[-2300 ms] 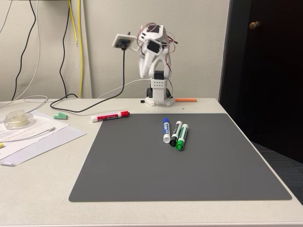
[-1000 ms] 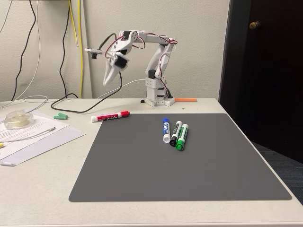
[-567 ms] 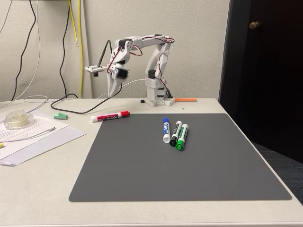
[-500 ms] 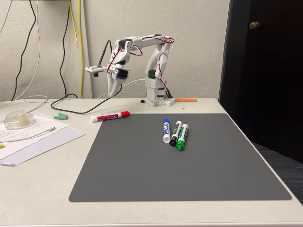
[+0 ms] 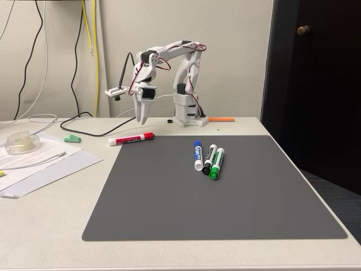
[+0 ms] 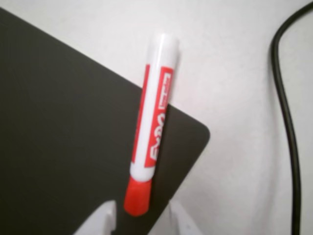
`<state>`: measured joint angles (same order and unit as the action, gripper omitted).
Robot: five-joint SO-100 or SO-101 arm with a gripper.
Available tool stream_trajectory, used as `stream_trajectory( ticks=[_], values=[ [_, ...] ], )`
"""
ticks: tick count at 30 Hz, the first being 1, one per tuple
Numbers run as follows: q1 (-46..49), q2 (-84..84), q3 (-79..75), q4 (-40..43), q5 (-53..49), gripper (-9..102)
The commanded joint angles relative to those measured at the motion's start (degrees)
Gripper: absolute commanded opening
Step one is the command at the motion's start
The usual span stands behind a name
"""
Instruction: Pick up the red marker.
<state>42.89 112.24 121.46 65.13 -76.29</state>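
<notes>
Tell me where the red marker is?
In the fixed view the red marker lies on the table at the gray mat's far-left corner, just below the end effector.

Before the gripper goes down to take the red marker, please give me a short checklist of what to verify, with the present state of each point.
1. Target found: the red marker lies flat at the far left corner of the grey mat. Ok.
2. Gripper above the marker: it hangs over it in the fixed view, not touching. Ok.
3. Centring: in the wrist view the red cap sits between the two fingertips. Ok.
4. Jaws open wide enough: there is a gap wider than the cap. Ok.
5. Black cable clear of the path: it runs beside the marker, apart from it. Ok.
6. Grasp height: cannot tell.
</notes>
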Motion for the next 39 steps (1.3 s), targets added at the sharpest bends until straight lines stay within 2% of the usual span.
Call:
stream_trajectory(
  ticks=[1,19,39],
  values=[
    [-0.62,-1.14,-0.26,-1.49,-0.18,18],
    [-0.26,-12.66,-2.2,-12.39,-1.85,17],
    [1.05,-19.16,-3.69,-17.14,-1.93,14]
  ],
)
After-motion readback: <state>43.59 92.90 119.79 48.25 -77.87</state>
